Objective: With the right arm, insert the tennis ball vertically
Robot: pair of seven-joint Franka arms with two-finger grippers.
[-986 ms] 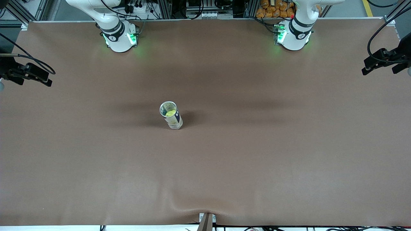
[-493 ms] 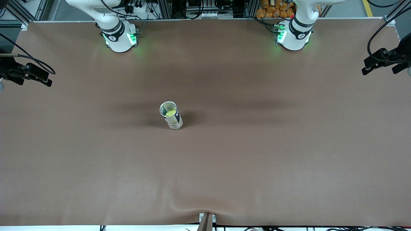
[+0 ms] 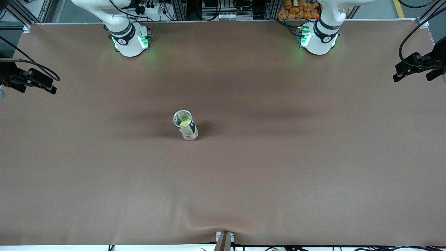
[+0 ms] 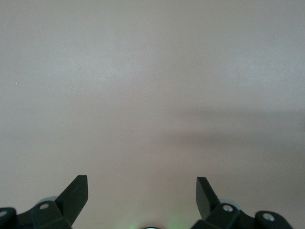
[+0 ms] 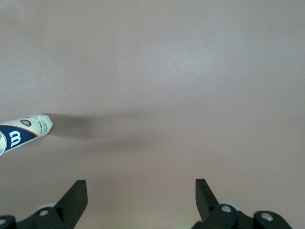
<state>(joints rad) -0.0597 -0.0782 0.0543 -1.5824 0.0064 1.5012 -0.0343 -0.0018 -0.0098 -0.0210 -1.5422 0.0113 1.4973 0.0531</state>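
A clear tennis-ball can [image 3: 185, 125] with a dark blue label stands upright near the middle of the brown table, its top open. A yellow-green tennis ball [image 3: 185, 122] shows inside it. The right wrist view catches the can [image 5: 24, 133] off to one side. My right gripper [image 5: 141, 186] hangs open over bare table, apart from the can, with nothing between its fingers. My left gripper [image 4: 142, 183] is open too, over bare table with nothing in it. In the front view both grippers, the right arm's base [image 3: 129, 38] and the left arm's base [image 3: 320, 35] show.
My black grippers with cables stick in at the right arm's end [image 3: 29, 79] and the left arm's end [image 3: 416, 66] of the table. The brown cover wrinkles around a small bracket [image 3: 224, 240] at the edge nearest the front camera.
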